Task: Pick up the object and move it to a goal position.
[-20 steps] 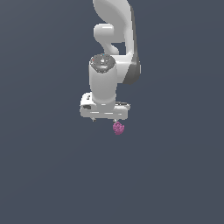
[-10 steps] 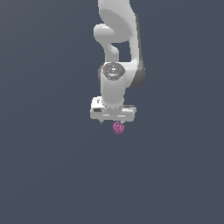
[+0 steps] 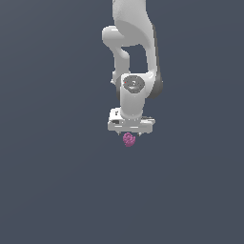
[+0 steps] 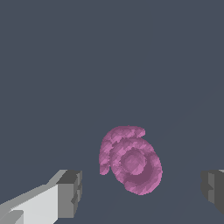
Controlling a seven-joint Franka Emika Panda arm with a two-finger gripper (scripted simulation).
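Now that the arm has swung toward the exterior view's right, your claw sits over the berry, jaws spread wide, nothing gripped. Berry lies on the tabletop between the fingers. Descend next, then close.

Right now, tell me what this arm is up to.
A white robot arm hangs its gripper right over a small pink lumpy blob lying on the dark grey floor. The wrist view shows the blob sitting between the two grey fingertips, with clear gaps on both sides. The jaws are open and nothing is gripped yet.
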